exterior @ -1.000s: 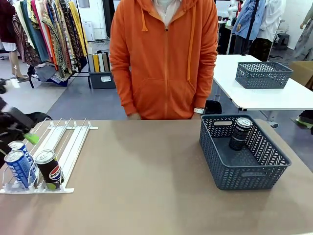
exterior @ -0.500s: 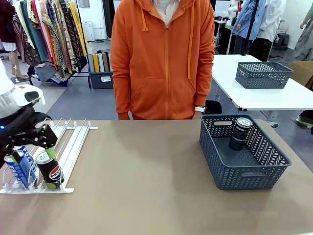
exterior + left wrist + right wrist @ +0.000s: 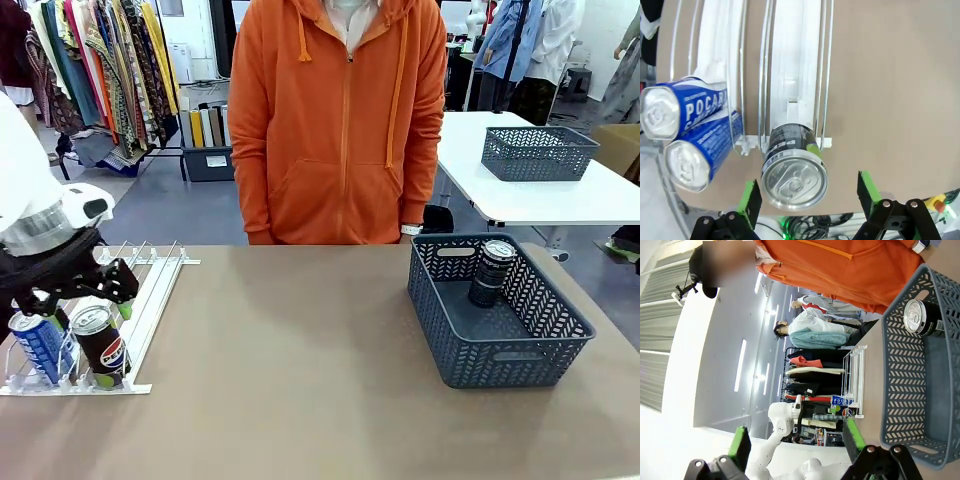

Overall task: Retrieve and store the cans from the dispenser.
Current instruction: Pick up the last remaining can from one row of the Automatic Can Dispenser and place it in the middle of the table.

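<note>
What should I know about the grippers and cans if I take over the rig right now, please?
Left gripper: open, poised over the Pepsi can at the front of the dispenser, not gripping it.
Right gripper: open, holding nothing, facing the basket.
Done: one black can stands in the basket.
Left: the Pepsi can and two Pocari Sweat cans wait in the dispenser.

The front camera is facing across the tabletop [image 3: 300, 360] from my side. My left wrist camera is looking down, close over the dispenser [image 3: 795, 80] just beyond my left end effector [image 3: 807, 192]. My right wrist camera, rolled sideways, is sharing that dispenser far beyond my right end effector [image 3: 796, 440].
</note>
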### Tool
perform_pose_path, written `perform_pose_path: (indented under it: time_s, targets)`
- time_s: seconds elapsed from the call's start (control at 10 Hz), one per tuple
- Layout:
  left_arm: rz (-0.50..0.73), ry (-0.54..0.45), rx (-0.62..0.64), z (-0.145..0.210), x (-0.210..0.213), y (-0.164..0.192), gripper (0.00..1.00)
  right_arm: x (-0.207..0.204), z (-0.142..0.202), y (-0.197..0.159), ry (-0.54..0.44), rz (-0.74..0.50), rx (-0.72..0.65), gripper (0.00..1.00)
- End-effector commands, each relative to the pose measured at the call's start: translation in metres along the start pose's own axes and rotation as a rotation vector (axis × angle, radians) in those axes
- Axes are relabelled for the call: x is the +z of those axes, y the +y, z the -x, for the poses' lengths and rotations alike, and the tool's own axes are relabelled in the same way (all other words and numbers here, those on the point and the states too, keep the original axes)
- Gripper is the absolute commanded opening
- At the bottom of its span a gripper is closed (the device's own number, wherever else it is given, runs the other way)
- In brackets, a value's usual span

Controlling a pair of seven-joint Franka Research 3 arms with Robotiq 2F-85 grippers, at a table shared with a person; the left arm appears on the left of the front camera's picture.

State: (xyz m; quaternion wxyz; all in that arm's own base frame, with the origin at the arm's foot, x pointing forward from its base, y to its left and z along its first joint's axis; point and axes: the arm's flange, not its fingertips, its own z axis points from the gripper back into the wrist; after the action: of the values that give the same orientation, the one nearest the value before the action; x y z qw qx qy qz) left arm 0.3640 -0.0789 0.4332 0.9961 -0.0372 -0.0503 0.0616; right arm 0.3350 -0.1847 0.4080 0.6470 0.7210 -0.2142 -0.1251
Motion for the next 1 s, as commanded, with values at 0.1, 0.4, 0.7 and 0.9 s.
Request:
perform_pose_path:
  time_s: [0.1, 0.4, 0.7, 0.9]
  targets:
    - [-0.043, 0.042, 0.022, -0.007, -0.020, -0.003, 1.00, 0.001, -0.001, 0.003, 0.018, 0.004, 0.011, 1.00]
    - [-0.061, 0.056, 0.024, -0.008, -0.026, -0.005, 1.00, 0.001, -0.001, 0.003, 0.018, 0.004, 0.011, 1.00]
    - [-0.072, 0.039, 0.027, -0.009, -0.026, -0.006, 0.67, 0.001, -0.001, 0.003, 0.018, 0.004, 0.011, 1.00]
    - [-0.084, 0.036, 0.034, -0.010, -0.026, -0.006, 0.00, 0.001, -0.001, 0.003, 0.018, 0.004, 0.011, 1.00]
